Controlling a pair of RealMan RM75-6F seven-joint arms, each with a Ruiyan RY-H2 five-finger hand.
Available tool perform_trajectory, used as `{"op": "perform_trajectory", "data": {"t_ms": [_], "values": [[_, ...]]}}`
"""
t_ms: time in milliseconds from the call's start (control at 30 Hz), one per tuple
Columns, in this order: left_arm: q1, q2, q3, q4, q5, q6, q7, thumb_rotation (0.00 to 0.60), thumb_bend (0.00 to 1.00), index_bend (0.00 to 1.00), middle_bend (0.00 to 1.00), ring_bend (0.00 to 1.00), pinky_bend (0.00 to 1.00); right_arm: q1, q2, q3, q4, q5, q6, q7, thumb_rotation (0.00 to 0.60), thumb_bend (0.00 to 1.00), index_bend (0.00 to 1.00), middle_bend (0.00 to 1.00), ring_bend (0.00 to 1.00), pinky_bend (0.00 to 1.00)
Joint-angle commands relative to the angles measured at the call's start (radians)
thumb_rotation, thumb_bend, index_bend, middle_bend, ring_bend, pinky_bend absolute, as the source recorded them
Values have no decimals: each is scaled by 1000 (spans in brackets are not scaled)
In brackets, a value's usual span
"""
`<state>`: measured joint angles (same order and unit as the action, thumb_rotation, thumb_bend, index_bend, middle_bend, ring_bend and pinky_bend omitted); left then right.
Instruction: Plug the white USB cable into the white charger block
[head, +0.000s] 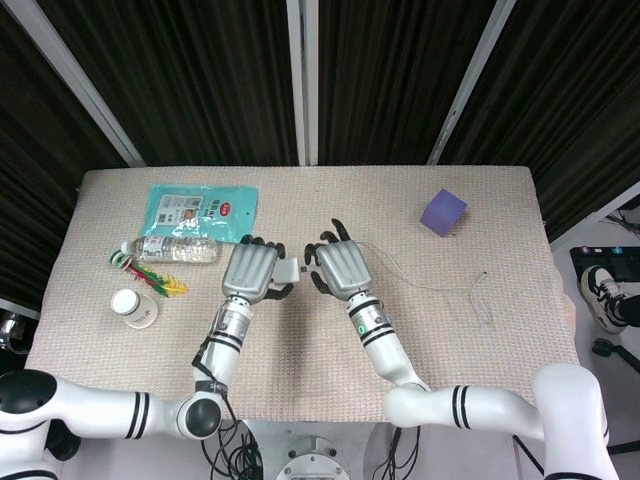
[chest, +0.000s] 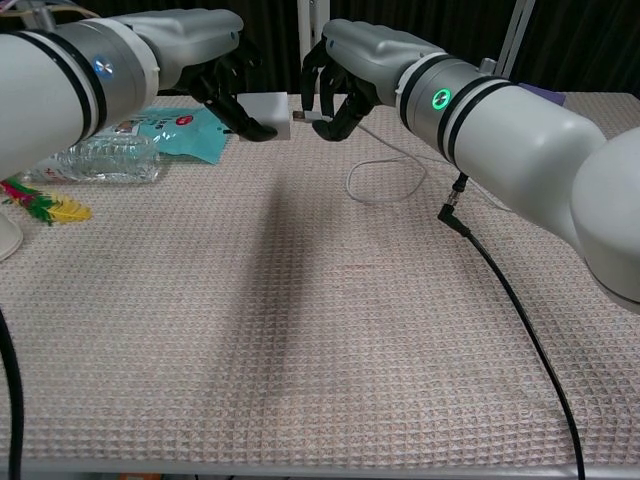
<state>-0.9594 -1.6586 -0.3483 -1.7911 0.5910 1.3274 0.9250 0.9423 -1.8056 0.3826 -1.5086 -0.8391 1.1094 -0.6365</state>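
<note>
White block (chest: 268, 108) and cable (chest: 385, 165), silver-black hands, beige waffle-weave cloth (head: 480, 330), purple cube (head: 442, 212), teal packet (head: 201, 209)

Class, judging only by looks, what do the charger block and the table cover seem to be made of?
Charger block: probably hard plastic, going by its smooth white faces and crisp edges.
Table cover: likely woven cloth, going by its beige, matte waffle-like grid texture.

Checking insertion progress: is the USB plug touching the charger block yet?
Not yet. In the chest view the plug stops just short of the white charger block edge, with a small gap between them.
</note>
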Motion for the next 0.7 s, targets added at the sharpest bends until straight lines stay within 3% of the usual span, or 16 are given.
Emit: {"op": "perform_trajectory", "data": {"t_ms": [33,700], "values": [[-4,-4,-2,5,-3,5,-4,468,265,518,493,293,248,4,-5,1,6,4,2,4,600,423,641,550,235,0],[-27,-22,8,29,-7,31,-1,466,264,518,493,293,249,26,-23,8,32,29,1,32,600,423,641,551,245,0]]}}
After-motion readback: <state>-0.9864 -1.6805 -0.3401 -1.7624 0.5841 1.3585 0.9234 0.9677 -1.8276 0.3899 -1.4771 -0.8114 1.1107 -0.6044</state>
